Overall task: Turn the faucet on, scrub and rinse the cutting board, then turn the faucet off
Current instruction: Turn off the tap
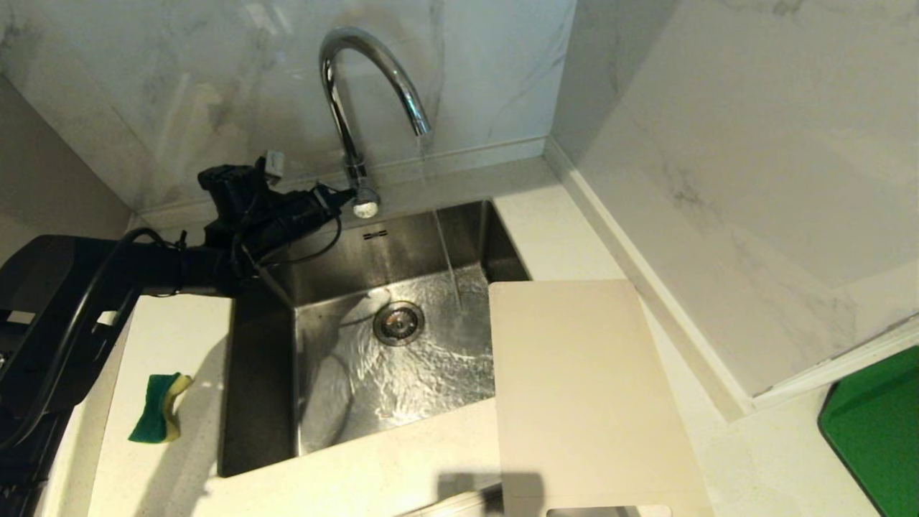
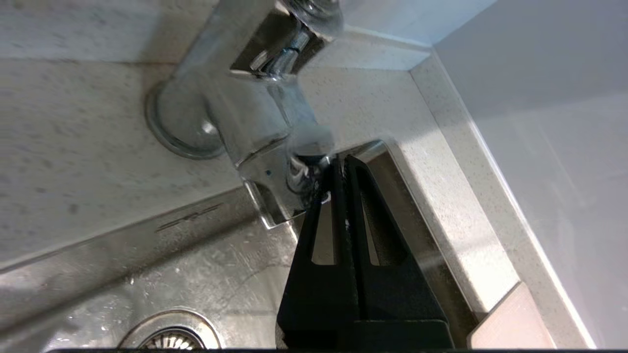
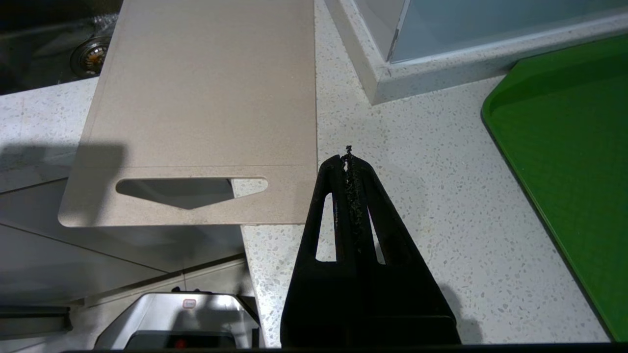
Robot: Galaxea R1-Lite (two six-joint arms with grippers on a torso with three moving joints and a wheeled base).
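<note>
Cream-beige cutting board (image 1: 574,388) lies nearest, flat on the pale speckled bench (image 1: 754,459) to the right of the sink (image 1: 258,402), its left edge overhanging the basin. It is thin and rectangular with rounded corners; its slot handle sits at the near end, which juts past the bench edge and is partly cut off in the head view. The right tool (image 3: 349,157) hovers just beside that handle end, its two black fingers pressed together and holding nothing.

Across the sink, the left tool (image 2: 337,169) reaches to the base of the faucet (image 1: 359,93), also closed with nothing between its fingers. Its tips sit right at the chrome lever block; whether they touch it cannot be told, since the metal there is blurred. The faucet is a tall shiny gooseneck, and a thin stream of water falls from its spout into the steel basin, rippling around the drain (image 1: 398,322).

A green and yellow sponge (image 1: 158,408) rests on the bench left of the sink. A bright green tray (image 1: 879,424) is cut off at far right.
</note>
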